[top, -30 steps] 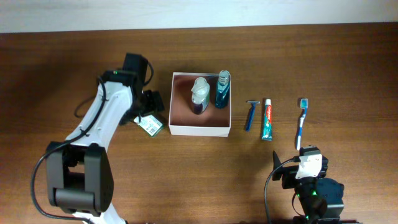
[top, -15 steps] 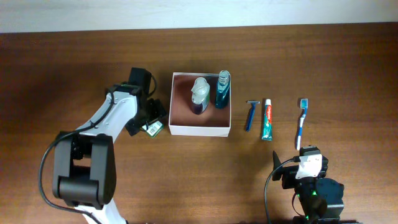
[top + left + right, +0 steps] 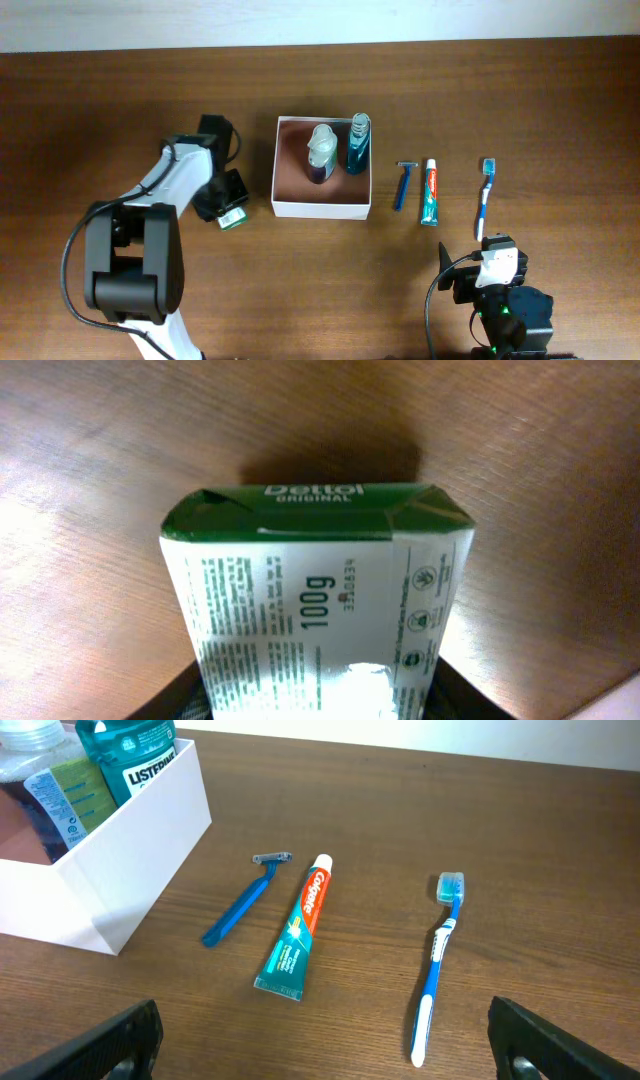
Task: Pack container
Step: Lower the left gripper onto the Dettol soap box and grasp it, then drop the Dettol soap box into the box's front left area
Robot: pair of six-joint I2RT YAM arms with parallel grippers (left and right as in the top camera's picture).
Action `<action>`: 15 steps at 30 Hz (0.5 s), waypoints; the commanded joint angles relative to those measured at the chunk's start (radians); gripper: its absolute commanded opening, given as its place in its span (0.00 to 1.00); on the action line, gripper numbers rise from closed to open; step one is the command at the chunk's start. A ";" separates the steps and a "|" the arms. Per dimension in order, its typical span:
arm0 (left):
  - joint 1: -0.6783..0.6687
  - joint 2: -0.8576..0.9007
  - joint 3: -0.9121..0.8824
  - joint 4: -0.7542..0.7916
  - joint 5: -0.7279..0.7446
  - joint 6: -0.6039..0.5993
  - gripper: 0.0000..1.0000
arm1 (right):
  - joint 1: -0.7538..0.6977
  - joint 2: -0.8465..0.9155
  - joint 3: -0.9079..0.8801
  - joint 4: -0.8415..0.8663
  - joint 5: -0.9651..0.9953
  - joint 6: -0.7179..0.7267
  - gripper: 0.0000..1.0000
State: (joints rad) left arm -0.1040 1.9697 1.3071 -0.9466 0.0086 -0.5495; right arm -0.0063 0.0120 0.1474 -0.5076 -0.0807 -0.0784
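The wooden table [image 3: 560,100] is taking up most of the overhead view. The container [image 3: 295,172] is sitting a bit left of the middle of it, a square white box with a reddish-brown floor. It's sitting flat with its open top facing up.

The left arm is reaching in from the near-left edge, and the left gripper [image 3: 226,198] is hanging just off the container's left wall, not over it. Its fingers are pinching a green-and-white Dettol soap packet [image 3: 320,610]. I honestly can't tell if the packet is resting on the wood or is slightly up in the air.

The right gripper [image 3: 330,1050] is parked at the near edge on the right with its fingers spread wide, gripping nothing.

Inside the container two bottles are standing side by side against the far wall: a clear bottle [image 3: 321,152] with purple stuff in it, and a teal Listerine mouthwash bottle [image 3: 358,143] to its right.

To the right of the container three things are lying in a row, apart from each other. The razor [image 3: 404,185] is nearest the box, the toothpaste tube [image 3: 430,191] is next, and the blue toothbrush [image 3: 485,197] is farthest out.
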 commanded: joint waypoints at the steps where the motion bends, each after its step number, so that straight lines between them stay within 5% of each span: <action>1: 0.018 -0.013 0.126 -0.094 0.069 0.170 0.45 | -0.008 -0.008 -0.006 0.000 -0.010 0.008 0.99; 8: -0.060 -0.063 0.510 -0.412 0.104 0.372 0.39 | -0.008 -0.008 -0.006 0.000 -0.010 0.008 0.99; 15: -0.239 -0.071 0.615 -0.332 -0.006 0.459 0.44 | -0.008 -0.008 -0.006 0.000 -0.010 0.008 0.99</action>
State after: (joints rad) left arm -0.2848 1.9083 1.9171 -1.3178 0.0643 -0.1627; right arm -0.0063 0.0120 0.1474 -0.5072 -0.0807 -0.0784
